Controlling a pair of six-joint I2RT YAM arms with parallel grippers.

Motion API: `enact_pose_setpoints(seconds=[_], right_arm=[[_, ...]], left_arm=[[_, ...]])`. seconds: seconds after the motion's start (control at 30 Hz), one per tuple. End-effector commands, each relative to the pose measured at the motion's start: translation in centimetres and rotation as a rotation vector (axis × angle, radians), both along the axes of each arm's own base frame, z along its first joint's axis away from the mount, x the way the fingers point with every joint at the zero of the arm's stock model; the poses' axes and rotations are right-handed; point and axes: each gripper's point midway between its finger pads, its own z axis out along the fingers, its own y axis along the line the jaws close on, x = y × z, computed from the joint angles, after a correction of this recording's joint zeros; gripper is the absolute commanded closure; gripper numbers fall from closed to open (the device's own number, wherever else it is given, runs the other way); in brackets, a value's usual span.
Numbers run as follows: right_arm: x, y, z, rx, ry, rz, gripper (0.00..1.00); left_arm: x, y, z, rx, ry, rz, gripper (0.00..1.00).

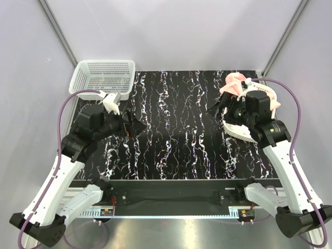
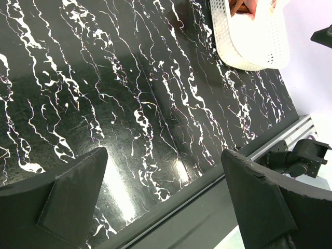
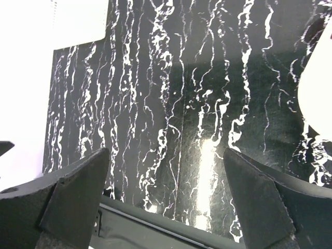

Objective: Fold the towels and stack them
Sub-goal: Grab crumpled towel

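A pale pink towel (image 1: 233,84) lies bunched in the white mesh basket (image 1: 239,133) at the table's right side, mostly hidden under my right arm. The left wrist view shows that basket (image 2: 254,39) with a bit of rust-brown towel (image 2: 239,6) and pink cloth (image 2: 255,7) inside it. My right gripper (image 1: 218,108) hovers just left of the basket, open and holding nothing (image 3: 166,151). My left gripper (image 1: 130,124) hangs over the left part of the table, open too, with only bare tabletop between its fingers (image 2: 165,153).
A second white mesh basket (image 1: 106,75) with nothing in it stands at the back left corner. The black marbled tabletop (image 1: 176,129) spreads between the two arms. A metal rail (image 1: 171,199) runs along the near edge. Grey walls close in the back and sides.
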Motion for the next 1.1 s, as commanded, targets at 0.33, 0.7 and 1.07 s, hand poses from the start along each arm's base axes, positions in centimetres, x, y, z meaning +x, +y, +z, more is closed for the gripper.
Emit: enact_pose_setpoints(seconds=[0.33,0.7,1.07], right_arm=[[9.5,-9.5,0.3,-0.486,-0.072,-0.432,0.00],[19.3,-18.5,-7.8,-0.579,0.170,-0.461,0.19],[21.4,-22.9,-13.1,-0.692,0.251,-0.490,0.56]], left_arm=[[0.7,0.2,0.7,-0.038,-0.034,0.046,0.01],[0.4,1.0,-0.8,0.017,-0.004,0.068,0.01],[1.3,1.0,-3.0,0.042,0.038,0.090,0.01]])
